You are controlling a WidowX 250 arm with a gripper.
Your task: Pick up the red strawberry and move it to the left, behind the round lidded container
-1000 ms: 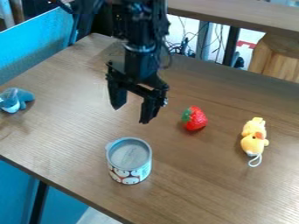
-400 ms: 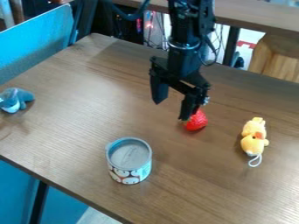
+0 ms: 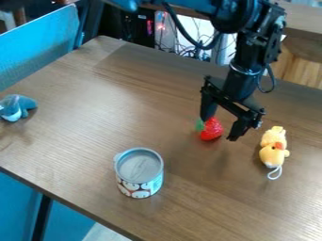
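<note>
- We see a black arm (image 3: 256, 49), with a bluish sheen along its upper part.
- We see a thick, rounded joint (image 3: 234, 16) high on it, dark and smooth.
- Below that, we make out blocky, uneven housings (image 3: 270, 29) with small pale specks, too small for us to tell whether they are screws.
- We find a black cable (image 3: 187, 38) bowed in a wide loop, and a thinner wire (image 3: 272, 84) curving beside the wrist.
- We notice a thin, pale, shiny ring (image 3: 244, 71) around the wrist (image 3: 241, 85), which is a smooth, dark barrel.
- We see a matte black gripper (image 3: 219, 130) with an angular crosspiece (image 3: 231, 106) and two broad, flat-sided fingers (image 3: 209, 102) that narrow toward their ends.
</note>
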